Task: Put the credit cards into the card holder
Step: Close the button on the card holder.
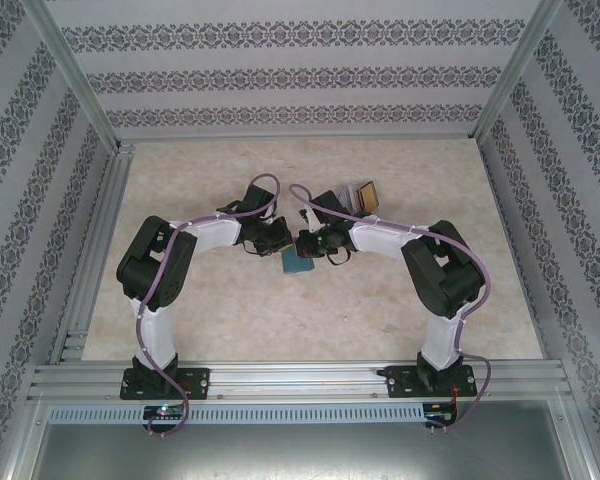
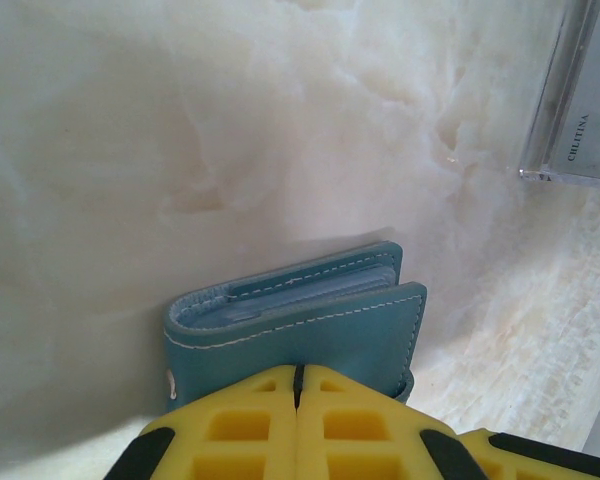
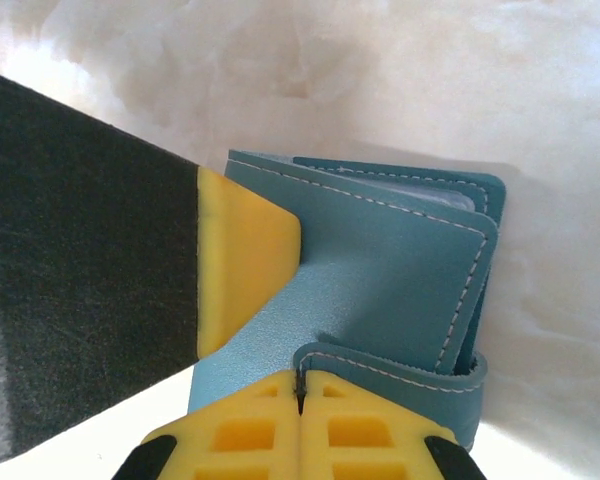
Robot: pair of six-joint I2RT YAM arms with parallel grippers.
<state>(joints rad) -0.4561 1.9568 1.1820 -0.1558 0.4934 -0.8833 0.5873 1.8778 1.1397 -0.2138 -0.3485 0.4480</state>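
The card holder lies on the pale, marble-patterned table, about mid-table, right where my two arms meet. It is teal with white stitching. From my left wrist I see it folded but gaping a little, a lighter pocket showing between the covers. From my right wrist its leaves look fanned, one cover lying over another, and a narrow stitched flap curls up at the near edge.

My left pincer is closed, the yellow fingers pressed together with only a thin seam between them. Its tips sit over the far edge of the card holder. My right wrist camera shows that same pincer from the side, its yellow tip touching the top cover.

My right pincer is closed too, fingers flat against each other. The curled flap meets them right at the tips. Whether either pincer has any leather nipped in its seam, I cannot tell.

Beyond the card holder, to the far right of it, stands a see-through card stand. An orange-yellow card is upright in it. The stand's clear corner, with some small printed letters, shows at the upper right of my left wrist view, well apart from the card holder. Other cards I cannot make out.

An aluminium frame and patterned walls close in the table on three sides.
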